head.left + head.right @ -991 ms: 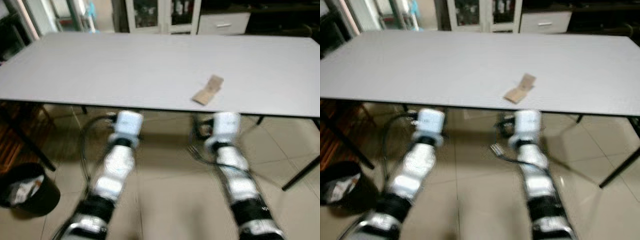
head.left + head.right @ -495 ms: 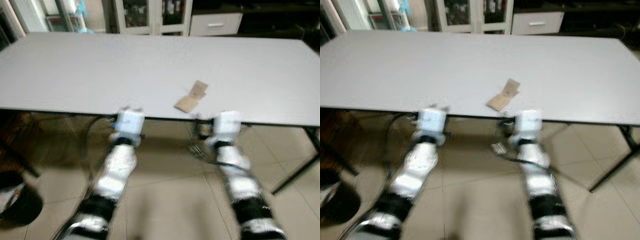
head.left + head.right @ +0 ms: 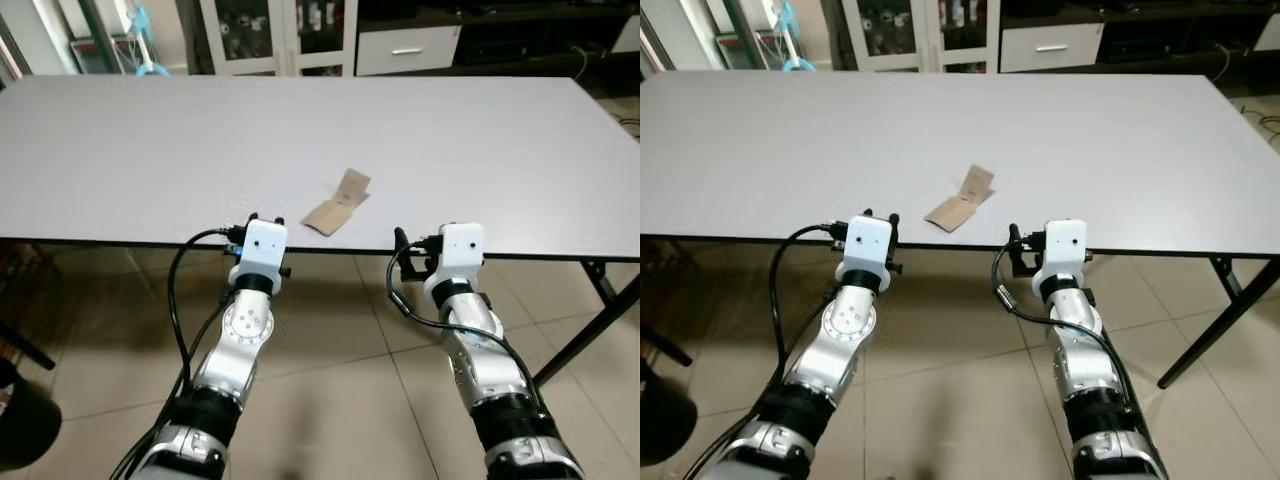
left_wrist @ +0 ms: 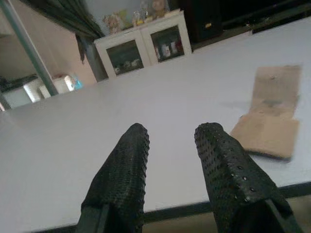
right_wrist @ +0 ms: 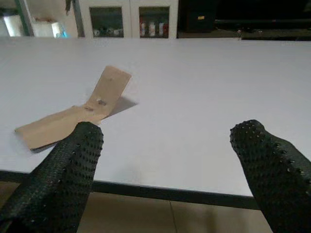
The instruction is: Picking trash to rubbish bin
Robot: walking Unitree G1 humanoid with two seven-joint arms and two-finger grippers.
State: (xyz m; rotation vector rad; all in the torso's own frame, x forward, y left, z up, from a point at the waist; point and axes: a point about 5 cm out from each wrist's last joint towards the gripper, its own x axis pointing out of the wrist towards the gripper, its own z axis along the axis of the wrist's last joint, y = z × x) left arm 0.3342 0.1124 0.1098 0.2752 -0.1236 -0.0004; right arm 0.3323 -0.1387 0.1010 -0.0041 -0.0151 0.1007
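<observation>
I have the robot standing at the near edge of a large white counter (image 3: 480,130), both arms raised to the counter's edge, and by my reading the job is at its very start: the one piece of trash I can see, a folded scrap of brown cardboard (image 3: 337,202), lies untouched on the counter close to the near edge, and nothing has been lifted or carried. The dark rubbish bin (image 3: 22,425) sits on the tiled floor (image 3: 340,370) off to the robot's left, well apart from the counter's trash, so the pick, the walk and the drop all remain to be done. The cardboard scrap rests between the two arms, a little beyond their tips, touching neither. The left gripper (image 4: 171,141) points across the counter with its jaws only slightly parted and empty, the scrap lying just off to the side of its line. The right gripper (image 5: 170,150) holds its jaws spread wide, also empty, and the scrap sits ahead of one finger rather than centred in the gap; I judge it would need shifting sideways before closing. Glass-fronted cabinets (image 3: 275,35) stand behind the counter.
</observation>
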